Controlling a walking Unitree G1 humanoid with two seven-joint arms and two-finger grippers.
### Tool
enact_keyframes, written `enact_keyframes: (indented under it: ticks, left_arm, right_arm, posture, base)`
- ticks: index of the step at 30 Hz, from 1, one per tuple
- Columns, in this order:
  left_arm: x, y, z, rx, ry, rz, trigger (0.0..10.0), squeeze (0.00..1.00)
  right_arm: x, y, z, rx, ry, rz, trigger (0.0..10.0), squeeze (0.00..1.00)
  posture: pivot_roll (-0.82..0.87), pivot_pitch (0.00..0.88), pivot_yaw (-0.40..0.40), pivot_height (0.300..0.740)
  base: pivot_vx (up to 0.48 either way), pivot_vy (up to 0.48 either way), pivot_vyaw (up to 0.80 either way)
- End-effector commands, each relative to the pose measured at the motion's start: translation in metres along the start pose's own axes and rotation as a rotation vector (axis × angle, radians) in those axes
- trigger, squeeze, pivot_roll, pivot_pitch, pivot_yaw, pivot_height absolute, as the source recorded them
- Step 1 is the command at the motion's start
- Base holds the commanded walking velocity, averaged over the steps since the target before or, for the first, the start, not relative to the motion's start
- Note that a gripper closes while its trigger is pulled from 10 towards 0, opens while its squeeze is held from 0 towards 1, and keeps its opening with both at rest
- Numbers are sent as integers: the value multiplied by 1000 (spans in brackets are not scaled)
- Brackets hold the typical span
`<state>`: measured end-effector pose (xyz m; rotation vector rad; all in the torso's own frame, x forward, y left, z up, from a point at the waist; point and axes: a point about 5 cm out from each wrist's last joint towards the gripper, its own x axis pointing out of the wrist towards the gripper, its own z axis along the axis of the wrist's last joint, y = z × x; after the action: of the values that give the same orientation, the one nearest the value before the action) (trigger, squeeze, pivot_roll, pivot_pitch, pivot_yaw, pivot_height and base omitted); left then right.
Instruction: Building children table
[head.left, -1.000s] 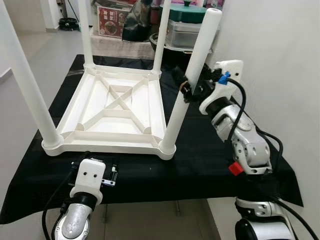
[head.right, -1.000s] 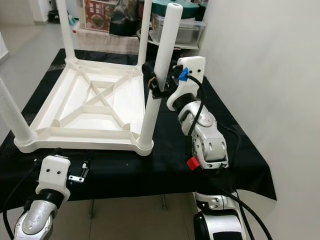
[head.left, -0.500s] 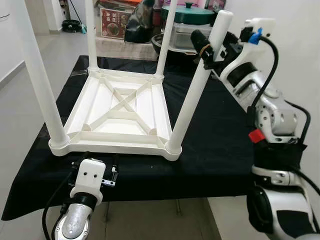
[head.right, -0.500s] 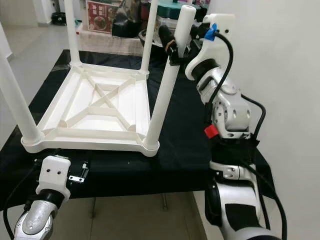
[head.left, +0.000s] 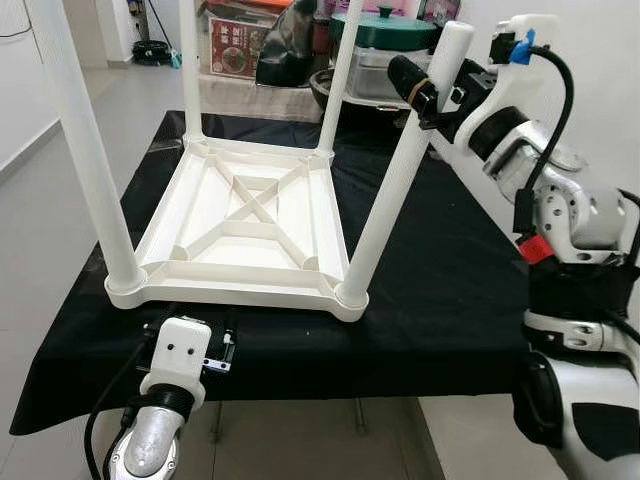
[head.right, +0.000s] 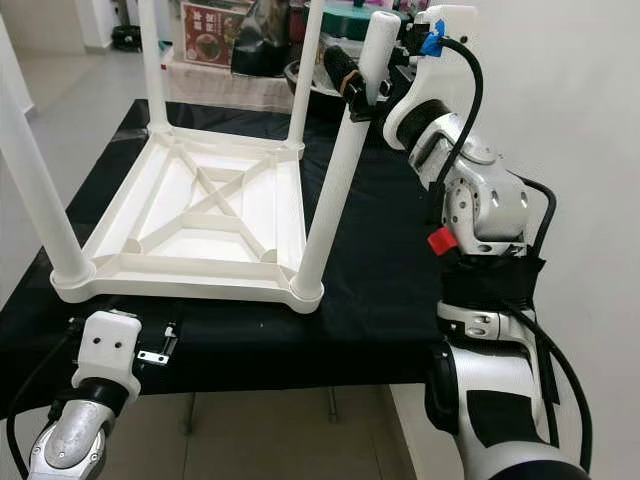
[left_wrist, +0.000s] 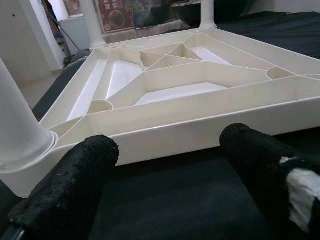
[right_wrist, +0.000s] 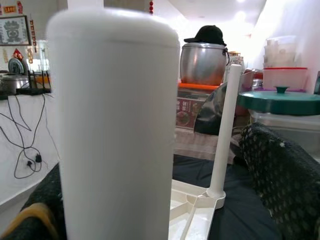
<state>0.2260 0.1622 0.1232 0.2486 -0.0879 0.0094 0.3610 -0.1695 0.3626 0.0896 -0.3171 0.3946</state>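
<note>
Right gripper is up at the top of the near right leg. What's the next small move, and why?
Probably press that leg straight down into its corner socket while easing it upright. The right gripper has its fingers on either side of the leg's top, and the leg leans to the right compared with the other legs on the upside-down table. The left gripper sits open at the table's near edge.

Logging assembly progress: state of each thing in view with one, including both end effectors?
Children's table: upside down on the black cloth, four legs up.
Near right leg: seated in its corner socket, leaning slightly.
Right end effector: at the top of that leg, fingers either side; grip cannot be told.
Left end effector: open, low at the table's near edge, holding nothing.
Green-lidded container: lid on.
</note>
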Motion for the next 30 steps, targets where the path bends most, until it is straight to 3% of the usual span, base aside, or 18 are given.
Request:
enact_keyframes:
  ticks: [1,2,3,4,5,6,13,21,24,25,26,28,30]
  left_arm:
    - [1,-3,-3,-4,6,-11,10000,0]
    - [2,-3,-3,-5,6,-11,10000,0]
    - [2,-3,-3,-6,7,-11,10000,0]
    - [1,-4,-3,-7,8,-12,10000,0]
    - [1,-4,-3,-7,8,-12,10000,0]
    - [1,-5,-4,-9,9,-12,10000,0]
    - [1,-5,-4,-11,10,-11,10000,0]
    - [1,-6,-4,-13,11,-10,10000,0]
    - [1,-6,-5,-13,12,-9,10000,0]
    - [1,-6,-5,-13,12,-9,10000,0]
    - [1,-6,-5,-13,13,-10,10000,0]
    - [1,-6,-5,-13,13,-10,10000,0]
    - [0,-6,-5,-12,14,-10,10000,0]
  right_arm:
    - [-2,-10,9,6,2,-24,10000,0]
    - [-2,-10,10,3,13,-19,10000,0]
    - [-2,-11,10,0,29,-21,4078,0]
    - [-2,-12,10,2,41,-26,2588,0]
    - [-2,-12,10,2,41,-26,2588,0]
    - [-3,-15,10,18,47,-38,0,0]
    - [-3,-14,14,34,48,-34,0,0]
    - [-1,-18,9,116,71,-73,0,0]
    - [0,-27,1,240,86,-161,0,0]
    - [0,-27,1,240,86,-161,0,0]
    - [-1,-33,-6,335,94,-219,0,0]
    - [-1,-33,-6,335,94,-219,0,0]
    - [-5,-50,-27,529,120,-355,0,0]
  posture:
    - [69,0,-131,740]
    - [69,0,-131,740]
    - [65,0,-132,740]
    - [64,0,-133,740]
    - [64,0,-133,740]
    - [62,0,-133,740]
    - [60,0,-135,740]
    - [63,0,-140,740]
    - [65,0,-140,740]
    - [65,0,-140,740]
    - [65,0,-140,740]
    - [65,0,-140,740]
    - [66,0,-141,740]
  base:
    - [0,0,0]
    - [0,0,0]
    - [0,0,0]
    - [0,0,0]
    - [0,0,0]
    - [0,0,0]
    - [0,0,0]
    - [0,0,0]
    - [0,0,0]
    - [0,0,0]
    - [0,0,0]
    - [0,0,0]
    - [0,0,0]
